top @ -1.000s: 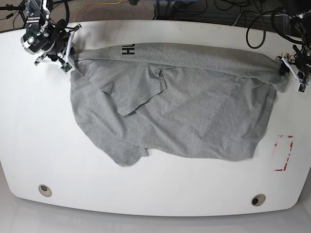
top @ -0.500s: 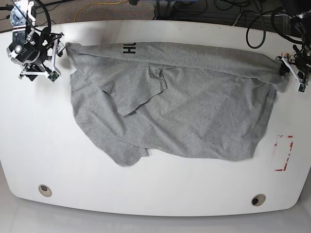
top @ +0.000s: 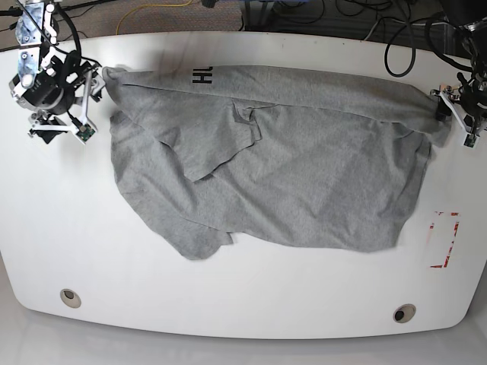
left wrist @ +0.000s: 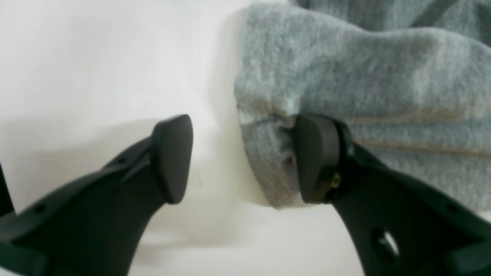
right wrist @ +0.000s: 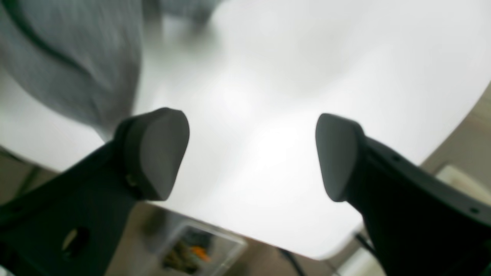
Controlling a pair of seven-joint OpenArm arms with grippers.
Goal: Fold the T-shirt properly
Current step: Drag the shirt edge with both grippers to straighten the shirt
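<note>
From my console, nearest the front edge of the white surface (top: 243, 319) I see two small round ports, one toward each front corner, both well clear of the T-shirt (top: 289, 175). A red-outlined marking (top: 444, 239) sits just beyond the T-shirt's front corner on the left arm's side, apart from the cloth.

The T-shirt itself is spread wide across the middle of the surface, rumpled, with one flap folded over on the right arm's side and a rounded lobe reaching toward the front. Black lettering (top: 201, 75) shows on its far edge.

At the T-shirt's far corner on the left arm's side, the left end effector (left wrist: 243, 159) has its jaws parted. One finger (left wrist: 316, 157) presses against the bunched grey hem; the other stands over bare surface. Nothing is pinched between them.

At the opposite far corner, the right end effector (right wrist: 251, 155) hangs with jaws spread wide and nothing between them, just beside the T-shirt's edge but not touching it. The wrist view there is blurred.

Beyond the surface's far edge lie tangled black cables (top: 396, 46).
</note>
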